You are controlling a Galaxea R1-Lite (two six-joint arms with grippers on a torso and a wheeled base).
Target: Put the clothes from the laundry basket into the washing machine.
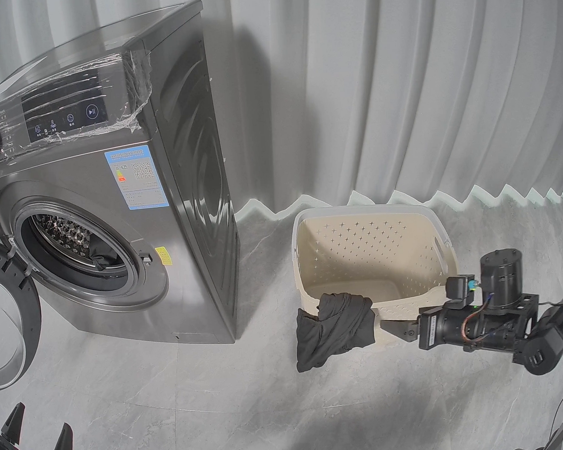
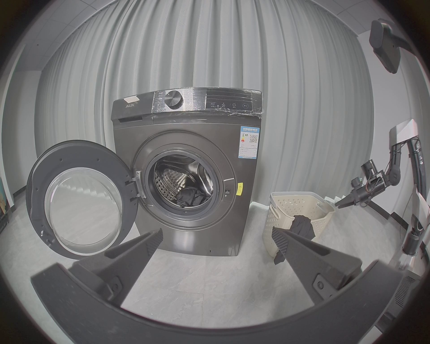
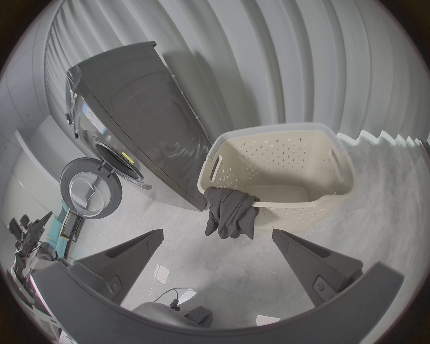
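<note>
A cream laundry basket (image 1: 368,215) stands on the floor to the right of the grey washing machine (image 1: 185,177). A dark garment (image 1: 334,326) hangs over the basket's near rim, partly outside; the basket's bottom looks bare. The washer door (image 1: 11,312) is swung open, and another dark garment (image 1: 101,255) lies in the drum. My right gripper (image 1: 396,330) hovers just right of the hanging garment (image 3: 230,212), open and holding nothing. My left gripper (image 1: 39,435) is low in front of the open door, open and holding nothing, and faces the drum (image 2: 190,196).
White curtains hang behind the washer and basket. The floor is grey tile with free room in front of both. A cable and some paper scraps (image 3: 179,295) lie on the floor below my right gripper. The open door juts out to the left.
</note>
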